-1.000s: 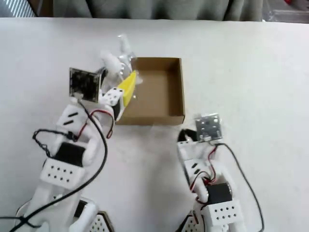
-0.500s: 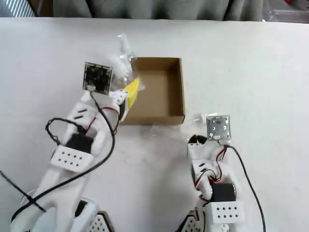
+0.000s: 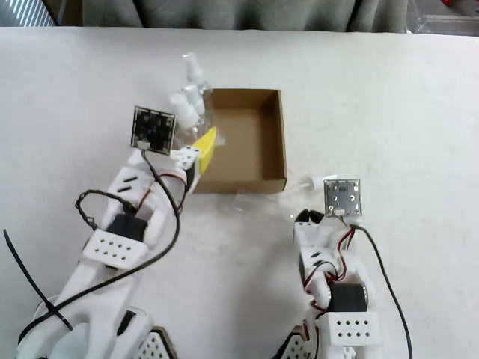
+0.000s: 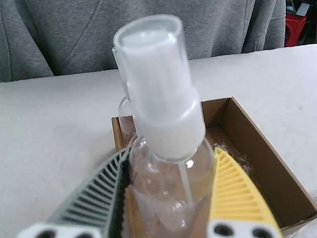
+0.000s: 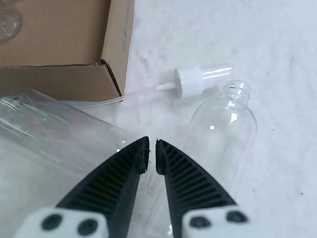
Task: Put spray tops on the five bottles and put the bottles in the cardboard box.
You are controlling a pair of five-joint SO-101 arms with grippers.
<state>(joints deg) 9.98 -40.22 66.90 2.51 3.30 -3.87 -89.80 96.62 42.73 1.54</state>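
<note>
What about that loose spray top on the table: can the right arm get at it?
Probably yes. The spray top lies on bare table just ahead of the right gripper, nothing over it; the shut jaws would need to open first.

Clear bottle (image 4: 168, 188), white spray top (image 4: 158, 99), grey-and-yellow ribbed left tool (image 4: 171, 153), brown cardboard box (image 4: 250, 144), white table (image 4: 54, 129).

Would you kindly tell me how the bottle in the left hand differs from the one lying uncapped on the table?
The held bottle has its spray top on; the table bottle has a bare neck, a loose top beside it. The held bottle is clamped in the left hand; the table bottle lies on its side, ungripped. Both are clear.
</note>
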